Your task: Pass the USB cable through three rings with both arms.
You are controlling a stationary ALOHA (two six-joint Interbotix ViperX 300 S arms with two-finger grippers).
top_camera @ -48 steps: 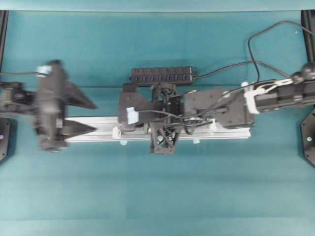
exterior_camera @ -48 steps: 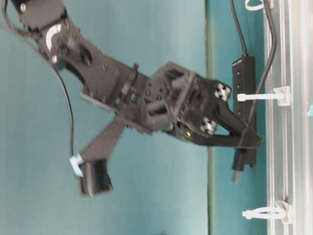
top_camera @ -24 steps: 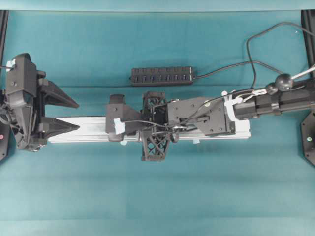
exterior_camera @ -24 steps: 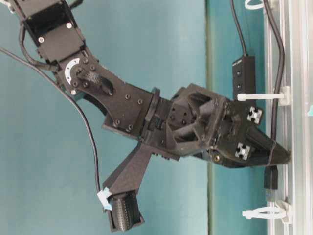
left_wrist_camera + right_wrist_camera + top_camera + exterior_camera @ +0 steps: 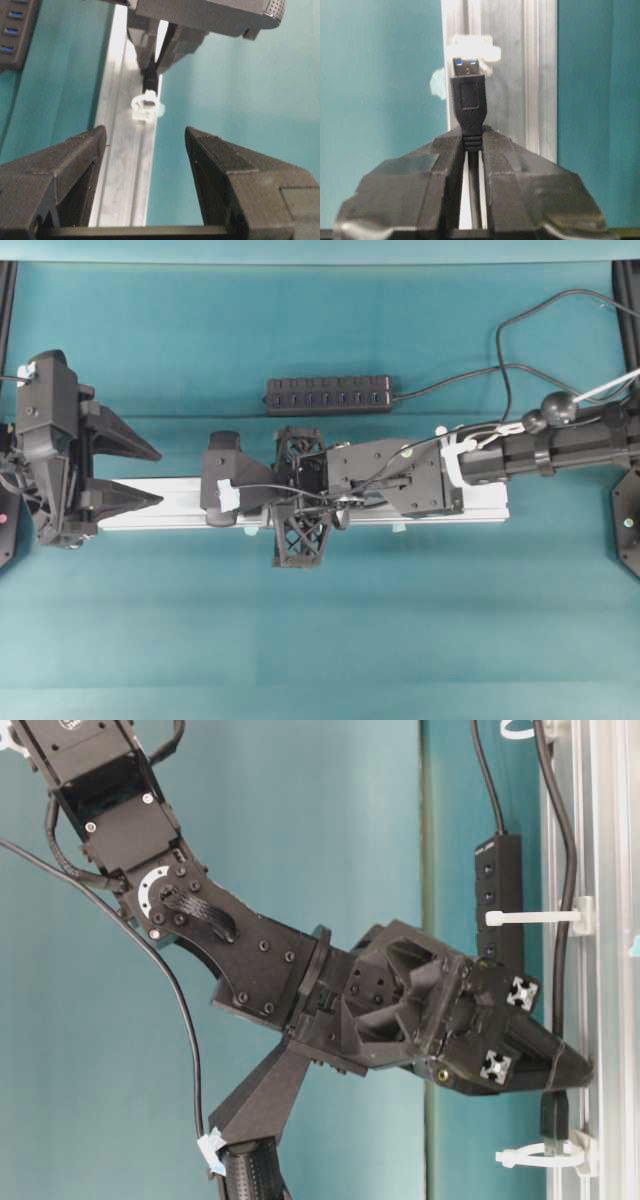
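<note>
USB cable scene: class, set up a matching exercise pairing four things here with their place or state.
Things:
1. left hand
2. right hand
3. USB plug
4. hub strip

States:
A. lies on the cloth beyond the rail
B. open, empty
C. tip at a white ring
D. shut on the USB cable

Pairs: 1-B, 2-D, 3-C, 4-A

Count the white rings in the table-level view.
3: top ring at the picture's upper edge, middle ring halfway down the rail, bottom ring beside the cable's plug.
</note>
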